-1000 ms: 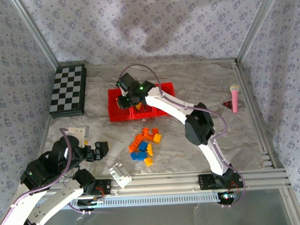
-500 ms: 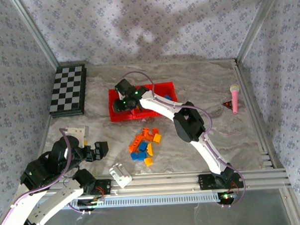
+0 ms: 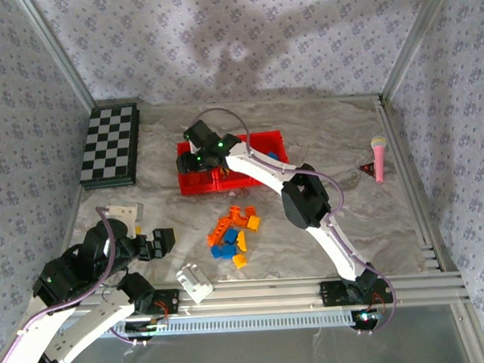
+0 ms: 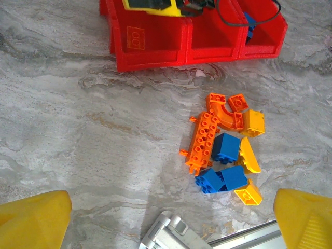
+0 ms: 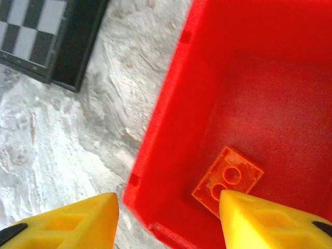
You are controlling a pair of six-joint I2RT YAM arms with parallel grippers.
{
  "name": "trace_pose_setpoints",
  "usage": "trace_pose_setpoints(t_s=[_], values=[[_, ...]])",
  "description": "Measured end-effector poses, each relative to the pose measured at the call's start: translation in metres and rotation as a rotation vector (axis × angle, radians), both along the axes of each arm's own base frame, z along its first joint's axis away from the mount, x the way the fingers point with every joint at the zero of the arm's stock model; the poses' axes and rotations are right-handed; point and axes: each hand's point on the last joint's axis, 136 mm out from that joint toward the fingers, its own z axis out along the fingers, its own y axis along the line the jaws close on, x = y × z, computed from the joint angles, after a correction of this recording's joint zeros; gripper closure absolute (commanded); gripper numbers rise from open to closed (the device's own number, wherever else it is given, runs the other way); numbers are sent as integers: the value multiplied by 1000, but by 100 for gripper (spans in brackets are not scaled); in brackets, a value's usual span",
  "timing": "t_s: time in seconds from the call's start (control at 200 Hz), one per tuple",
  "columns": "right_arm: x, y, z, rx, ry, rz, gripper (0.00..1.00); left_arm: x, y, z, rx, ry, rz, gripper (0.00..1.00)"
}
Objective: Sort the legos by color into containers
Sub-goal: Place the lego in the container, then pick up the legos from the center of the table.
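Note:
The containers (image 3: pixel 266 143) are three joined red bins at mid-table. My right gripper (image 3: pixel 197 157) hangs over the leftmost one. In the right wrist view its yellow fingers (image 5: pixel 259 220) stand apart, straddling the bin's left wall (image 5: pixel 174 119); the gripper (image 5: pixel 168 207) is open. An orange lego (image 5: pixel 228 179) lies flat on that bin's floor, free of the fingers. A blue lego (image 4: pixel 250 23) sits in the rightmost bin. Loose orange, blue and yellow legos (image 3: pixel 233 233) (image 4: pixel 224 150) are piled in front of the bins. My left gripper (image 3: pixel 161 241) (image 4: pixel 171 210) is open and empty, near the front left.
A white blocky object (image 3: pixel 195 282) (image 4: pixel 171 236) lies at the front edge beside the left gripper. A checkered board (image 3: pixel 109 145) (image 5: pixel 41 33) sits at the back left. A pink microphone (image 3: pixel 379 156) lies at the right.
The right arm's wrist has swung left and a little back over the leftmost bin. The left arm and the lego pile have not moved.

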Motion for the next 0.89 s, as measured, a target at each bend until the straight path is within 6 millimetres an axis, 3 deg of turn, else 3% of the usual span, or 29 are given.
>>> trace_pose_setpoints(t_s=[0.19, 0.295, 0.42, 0.545, 0.69, 0.775, 0.895], values=[[-12, -2, 25, -22, -42, 10, 44, 1, -2, -2, 7, 11, -3, 0], [-20, -10, 51, -30, -82, 2, 44, 2, -5, -3, 10, 21, -10, 0], [-38, -37, 85, -53, -133, -16, 42, 3, -8, -6, 23, 42, -19, 0], [-57, -82, 104, -103, -158, -77, 35, 9, -19, -12, 41, 66, -42, 0], [-77, -140, 98, -194, -168, -203, 34, 18, -39, -26, 60, 104, -101, 0], [-99, -171, 78, -235, -151, -278, 34, 21, -49, -36, 64, 121, -135, 0], [-133, -194, 45, -282, -113, -355, 33, 22, -59, -48, 74, 141, -175, 0]])
